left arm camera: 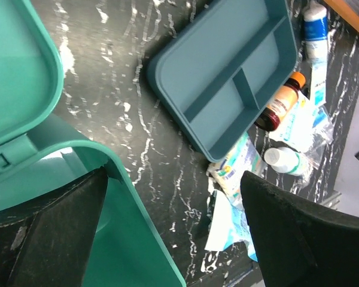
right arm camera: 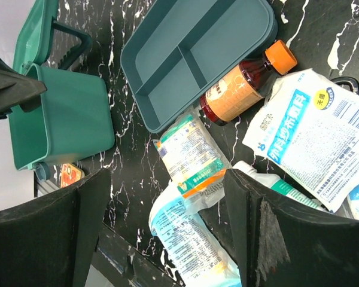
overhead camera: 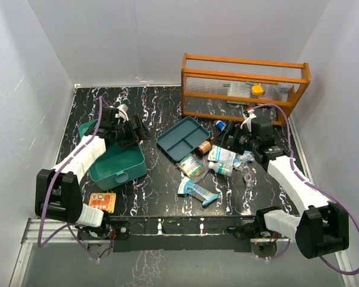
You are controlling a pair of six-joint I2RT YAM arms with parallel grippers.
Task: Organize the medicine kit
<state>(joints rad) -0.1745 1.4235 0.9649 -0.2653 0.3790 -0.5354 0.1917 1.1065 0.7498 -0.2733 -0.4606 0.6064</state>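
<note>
The medicine kit's teal box (overhead camera: 116, 164) stands open at the left, its lid (left arm camera: 18, 72) tipped back. Its divided insert tray (overhead camera: 184, 139) lies apart on the table's middle, empty (left arm camera: 227, 72). My left gripper (overhead camera: 128, 128) is open, and in its wrist view (left arm camera: 173, 176) the box's wall (left arm camera: 131, 233) rises between the fingers. My right gripper (overhead camera: 230, 139) hangs open (right arm camera: 166, 179) over loose medicine packets (right arm camera: 191, 152). A brown bottle (right arm camera: 239, 89) with an orange cap lies against the tray's edge.
An orange slatted rack (overhead camera: 242, 84) stands at the back right. A white pouch (right arm camera: 311, 137), a small white bottle (left arm camera: 284, 160) and a blue-white packet (overhead camera: 197, 191) lie right of the tray. An orange card (overhead camera: 102, 202) lies near the front edge.
</note>
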